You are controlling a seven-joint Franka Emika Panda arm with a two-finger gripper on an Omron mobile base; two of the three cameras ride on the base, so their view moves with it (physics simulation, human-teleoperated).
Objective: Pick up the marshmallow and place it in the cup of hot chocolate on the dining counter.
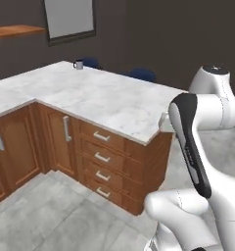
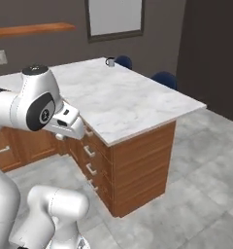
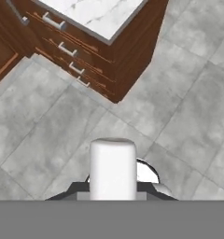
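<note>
- Left base view: you see the cup of hot chocolate (image 1: 79, 64) far off at the back edge of the dining counter (image 1: 105, 100), a small grey mug near the dark blue stools (image 1: 141, 74). The white arm folds up at the right, well short of that cup. Expect a long carry across the whole tabletop, and any slip on the way would drop the load where you may not find it.
- Right base view: the cup (image 2: 110, 62) again stands at the far corner of the marble tabletop (image 2: 128, 102), with the hand above counter height out in front of the wood drawers (image 2: 91, 168), off the near edge. The hand sits well clear of the cabinet front, but a careless carry could clip the counter's edge.
- Hand view: the marshmallow (image 3: 112, 169) stands white and upright right at the jaws (image 3: 113, 189), which appear closed on it, over the grey floor tiles (image 3: 188, 107). It is soft, so a tight squeeze may deform it and a loose one may let it fall to the floor. The counter corner lies toward the top of this view, well apart from the jaws.
</note>
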